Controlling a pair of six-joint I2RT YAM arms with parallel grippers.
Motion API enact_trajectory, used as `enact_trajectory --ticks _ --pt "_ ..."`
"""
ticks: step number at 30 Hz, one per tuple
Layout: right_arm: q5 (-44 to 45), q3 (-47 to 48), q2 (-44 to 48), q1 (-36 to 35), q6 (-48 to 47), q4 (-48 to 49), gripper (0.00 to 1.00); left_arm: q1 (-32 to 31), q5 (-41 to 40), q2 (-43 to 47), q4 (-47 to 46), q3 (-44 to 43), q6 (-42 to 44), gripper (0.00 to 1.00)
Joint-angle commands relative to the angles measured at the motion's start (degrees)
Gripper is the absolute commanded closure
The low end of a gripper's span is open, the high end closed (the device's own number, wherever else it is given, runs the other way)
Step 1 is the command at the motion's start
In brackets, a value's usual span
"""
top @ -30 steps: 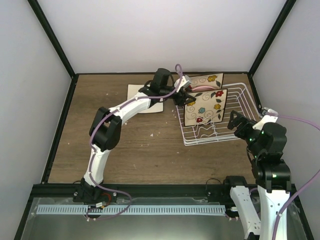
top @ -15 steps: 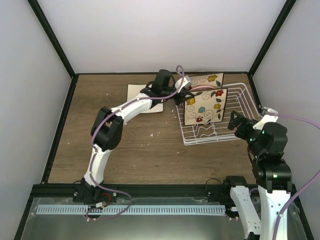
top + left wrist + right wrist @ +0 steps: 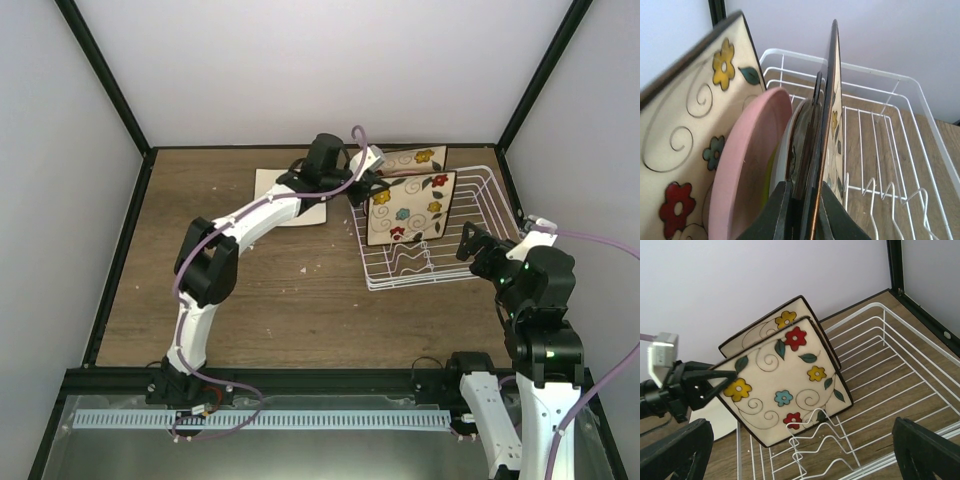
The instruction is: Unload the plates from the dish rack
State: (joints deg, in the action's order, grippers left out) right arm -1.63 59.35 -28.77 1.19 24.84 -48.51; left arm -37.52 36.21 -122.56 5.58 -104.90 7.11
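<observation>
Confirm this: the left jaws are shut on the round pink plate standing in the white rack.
Wrong plate. The left wrist view shows the left jaws shut on the front square flowered plate, standing in the white rack; the pink plate stands behind it.

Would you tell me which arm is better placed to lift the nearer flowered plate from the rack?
Left. The left gripper is shut on the edge of that plate; the right gripper hangs open beside the rack, touching nothing.

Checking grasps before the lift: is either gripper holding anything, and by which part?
The left gripper is shut on the front flowered plate, pinching its left corner. The right gripper is open, holding nothing.
</observation>
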Motion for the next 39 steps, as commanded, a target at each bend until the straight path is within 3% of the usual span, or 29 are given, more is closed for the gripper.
enact_trajectory --ticks 1,14,22,29,39 --pt "0.07 -0.06 0.75 -0.58 -0.33 -0.16 0.0 -1.07 7.25 9.48 -6.6 -3.55 -4.42 0.96" --pt "-0.65 -0.99 2.0 -0.57 1.69 -0.2 0.0 0.26 9.02 13.71 -10.56 -4.68 -12.67 0.96" --pt "-0.61 -1.08 2.82 -0.58 3.33 0.16 0.0 4.69 7.65 15.65 -13.13 -4.79 -18.28 0.96" --pt "-0.17 -1.08 3.31 -0.57 4.03 0.85 0.0 13.06 8.96 18.59 -20.24 -5.14 -30.38 0.96" --pt "-0.33 -3.0 3.34 -0.57 5.44 2.09 0.0 34.55 5.72 23.13 -39.94 3.26 -62.22 0.96"
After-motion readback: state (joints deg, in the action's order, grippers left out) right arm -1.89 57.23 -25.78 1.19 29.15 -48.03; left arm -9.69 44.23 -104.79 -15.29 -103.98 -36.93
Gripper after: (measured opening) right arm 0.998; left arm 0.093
